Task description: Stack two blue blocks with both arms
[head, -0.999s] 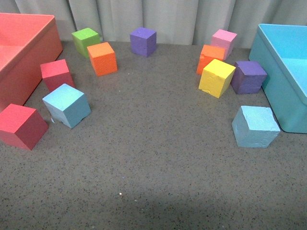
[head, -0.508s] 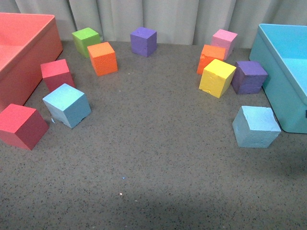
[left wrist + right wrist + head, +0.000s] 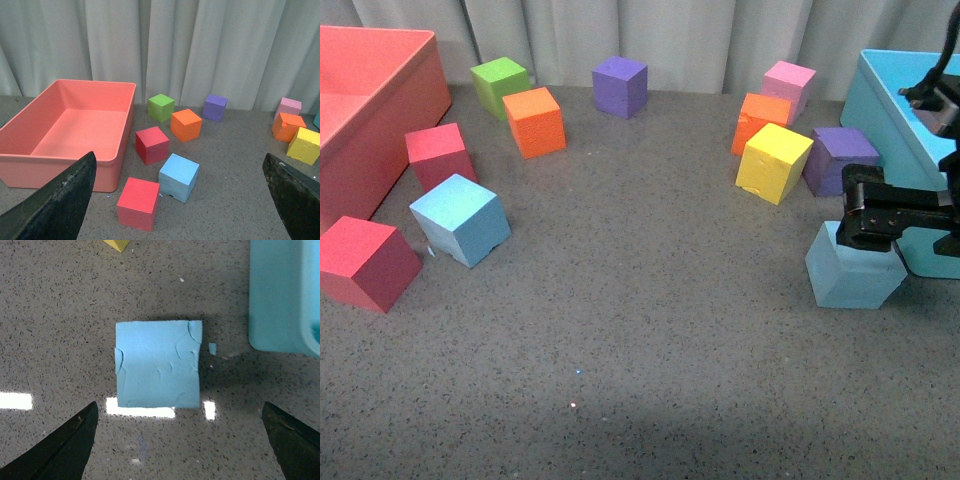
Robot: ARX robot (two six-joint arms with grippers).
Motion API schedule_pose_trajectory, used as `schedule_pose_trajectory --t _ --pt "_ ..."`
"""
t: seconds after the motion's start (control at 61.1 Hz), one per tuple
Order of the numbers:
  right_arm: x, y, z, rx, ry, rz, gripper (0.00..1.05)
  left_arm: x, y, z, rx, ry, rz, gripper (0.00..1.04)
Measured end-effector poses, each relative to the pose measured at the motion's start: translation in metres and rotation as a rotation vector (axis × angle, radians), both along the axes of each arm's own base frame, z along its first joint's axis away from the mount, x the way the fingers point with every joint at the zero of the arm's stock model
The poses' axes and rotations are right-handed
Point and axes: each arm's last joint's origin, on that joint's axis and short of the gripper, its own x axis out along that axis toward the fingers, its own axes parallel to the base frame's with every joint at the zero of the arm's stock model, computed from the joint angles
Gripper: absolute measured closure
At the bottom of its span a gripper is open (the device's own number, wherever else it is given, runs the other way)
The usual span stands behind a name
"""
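Two light blue blocks lie far apart on the grey table. The left blue block (image 3: 460, 220) (image 3: 179, 177) sits between two red cubes, ahead of my left gripper (image 3: 180, 217), which is open, well short of it and out of the front view. The right blue block (image 3: 852, 275) (image 3: 157, 364) lies beside the turquoise bin. My right gripper (image 3: 900, 215) (image 3: 180, 440) hovers over this block, open and holding nothing; in the right wrist view the block lies just beyond the gap between the fingers.
A red bin (image 3: 380, 110) stands at the left and a turquoise bin (image 3: 905, 120) at the right. Red cubes (image 3: 365, 262), orange cubes (image 3: 533, 122), a green cube (image 3: 500, 85), purple cubes (image 3: 619, 85), a yellow cube (image 3: 773, 162) and a pink cube (image 3: 788, 88) are scattered at the back.
My right arm has come into the front view from the right and now hangs over the right blue block. No block has moved.
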Motion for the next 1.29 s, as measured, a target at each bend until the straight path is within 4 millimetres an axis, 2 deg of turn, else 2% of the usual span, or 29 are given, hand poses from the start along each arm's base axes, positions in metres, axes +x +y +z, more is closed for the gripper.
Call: schedule_pose_trajectory --t 0.475,0.737,0.819,0.901,1.032,1.13,1.294 --pt "0.031 0.017 -0.026 -0.023 0.102 0.011 0.09 0.000 0.000 0.000 0.000 0.000 0.000 0.07" --pt "0.039 0.024 -0.037 -0.044 0.153 0.015 0.10 0.000 0.000 0.000 0.000 0.000 0.000 0.07" --pt "0.040 0.025 -0.040 -0.045 0.166 0.012 0.19 0.000 0.000 0.000 0.000 0.000 0.000 0.07" --pt "0.040 0.024 -0.044 -0.064 0.184 0.004 0.35 0.000 0.000 0.000 0.000 0.000 0.000 0.07" --pt "0.040 0.024 -0.045 -0.063 0.192 0.000 0.52 0.000 0.000 0.000 0.000 0.000 0.000 0.07" --pt "0.040 0.025 -0.044 -0.061 0.188 0.004 0.57 0.000 0.000 0.000 0.000 0.000 0.000 0.07" --pt "0.039 0.035 -0.036 -0.035 0.169 0.038 0.59 0.000 0.000 0.000 0.000 0.000 0.000 0.07"
